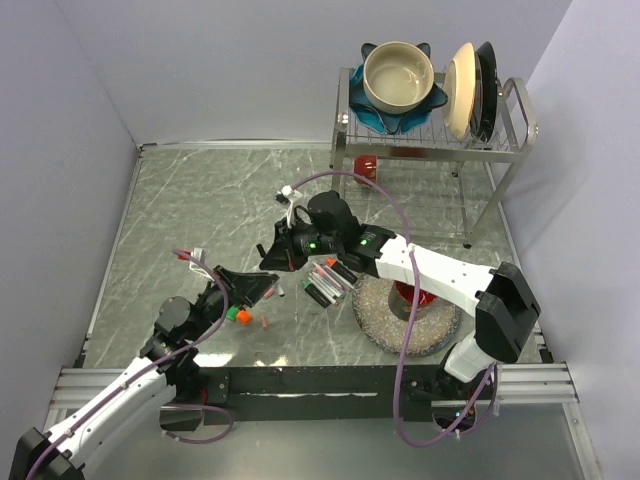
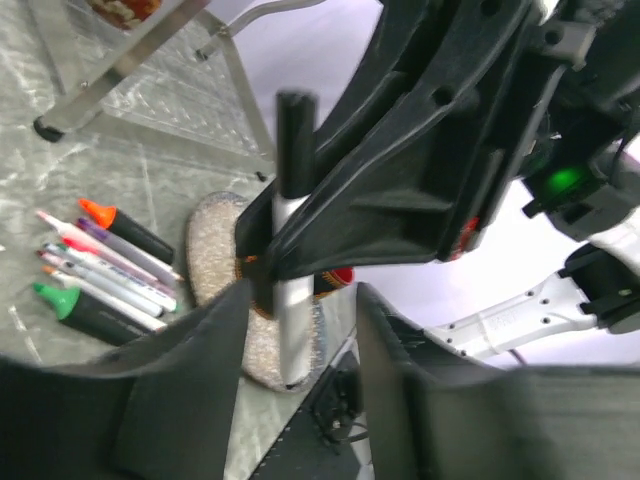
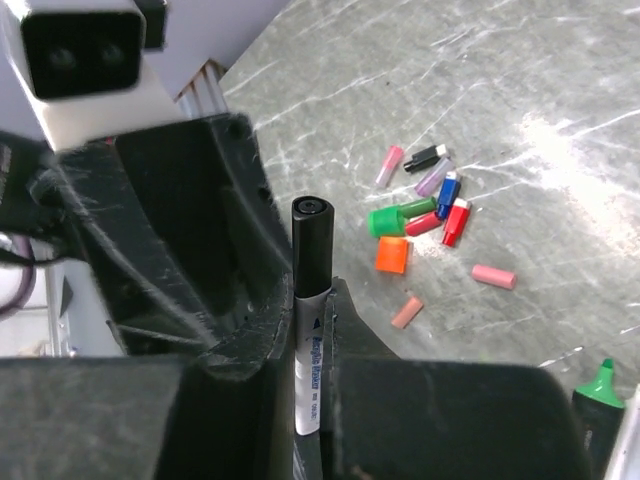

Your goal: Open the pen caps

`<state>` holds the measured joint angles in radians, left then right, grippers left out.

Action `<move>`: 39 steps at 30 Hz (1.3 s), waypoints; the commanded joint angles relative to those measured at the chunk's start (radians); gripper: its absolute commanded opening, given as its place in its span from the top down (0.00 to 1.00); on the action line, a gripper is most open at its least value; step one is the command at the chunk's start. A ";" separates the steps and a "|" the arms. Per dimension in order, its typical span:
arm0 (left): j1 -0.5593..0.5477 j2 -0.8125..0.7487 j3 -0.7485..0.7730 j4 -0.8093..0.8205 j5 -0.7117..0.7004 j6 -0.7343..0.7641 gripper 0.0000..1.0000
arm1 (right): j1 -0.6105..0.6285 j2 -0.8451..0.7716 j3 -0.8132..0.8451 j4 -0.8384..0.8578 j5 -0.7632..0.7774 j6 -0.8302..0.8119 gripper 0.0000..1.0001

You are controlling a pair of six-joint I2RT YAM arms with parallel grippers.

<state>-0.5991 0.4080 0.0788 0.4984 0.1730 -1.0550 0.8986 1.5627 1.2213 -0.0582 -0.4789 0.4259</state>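
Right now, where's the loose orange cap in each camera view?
Top external: orange cap lower left of centre.
Left wrist: not in it.
Right wrist: right of centre, below the green cap.
Shared landmark: green-topped marker, bottom right there, far left in the left wrist view.

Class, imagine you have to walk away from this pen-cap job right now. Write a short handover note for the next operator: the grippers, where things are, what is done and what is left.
Right gripper: shut on a marker, held roughly level, with its black cap on.
Left gripper: open, with a finger on each side of that marker's white end, not gripping it.
Loose caps: pink, red, blue, green, orange and others, clustered on the table.
Uncapped markers: lying side by side on the table.
Done: those caps are off.
Left: pull the black cap off the held marker, probably with the left gripper.
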 commanded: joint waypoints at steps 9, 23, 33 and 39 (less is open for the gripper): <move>-0.005 -0.195 0.111 -0.186 -0.083 0.073 0.26 | -0.153 -0.179 -0.170 -0.042 -0.421 -0.417 1.00; -0.117 0.221 0.243 0.023 -0.104 0.049 0.30 | -0.188 -0.168 -0.223 0.031 -0.481 -0.374 1.00; -0.290 0.413 0.351 -0.045 -0.320 0.067 0.55 | -0.205 -0.168 -0.232 0.043 -0.474 -0.354 1.00; -0.332 0.417 0.388 -0.126 -0.463 0.050 0.58 | -0.217 -0.176 -0.241 0.050 -0.471 -0.349 1.00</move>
<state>-0.9138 0.8307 0.4240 0.4004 -0.1642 -0.9897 0.6651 1.3975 0.9867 -0.0677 -0.9234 0.0807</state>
